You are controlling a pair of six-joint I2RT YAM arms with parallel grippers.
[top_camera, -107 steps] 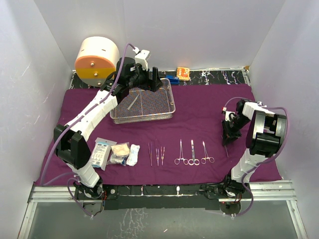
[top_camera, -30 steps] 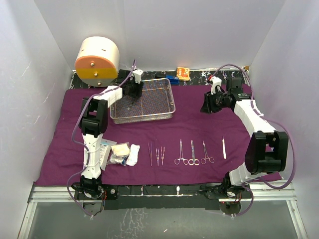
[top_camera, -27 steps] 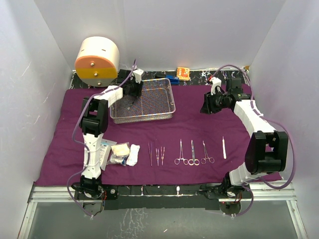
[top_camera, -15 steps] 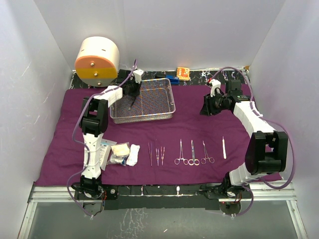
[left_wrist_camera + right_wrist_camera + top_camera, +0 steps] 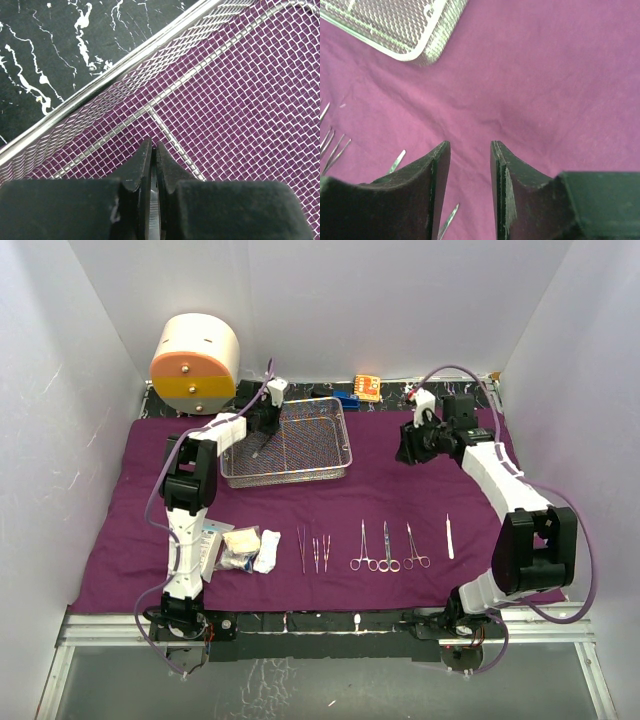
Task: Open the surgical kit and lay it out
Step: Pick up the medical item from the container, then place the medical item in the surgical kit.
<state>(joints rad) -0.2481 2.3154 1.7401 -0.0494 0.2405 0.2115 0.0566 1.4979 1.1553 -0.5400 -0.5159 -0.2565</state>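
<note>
The purple cloth wrap (image 5: 400, 500) lies spread over the table with the wire-mesh tray (image 5: 285, 480) at its back left. My left gripper (image 5: 268, 426) reaches into the tray (image 5: 125, 60) and is shut on a thin flat steel scalpel (image 5: 152, 205) that shows between its fingers. My right gripper (image 5: 405, 452) hangs open over bare cloth (image 5: 545, 75) right of the tray (image 5: 395, 25), holding nothing. Along the front lie packets (image 5: 205, 545), gauze (image 5: 241, 545), tweezers (image 5: 314, 551), forceps (image 5: 387, 547) and another scalpel (image 5: 449, 537).
A cream-and-orange drum (image 5: 195, 362) stands at the back left corner. A small orange item (image 5: 367, 387) and a blue one (image 5: 347, 398) sit behind the tray on the black marbled strip (image 5: 45, 50). White walls close in on three sides.
My left gripper has shut on the scalpel in the tray. My right gripper has shifted slightly left and away and opened a little.
</note>
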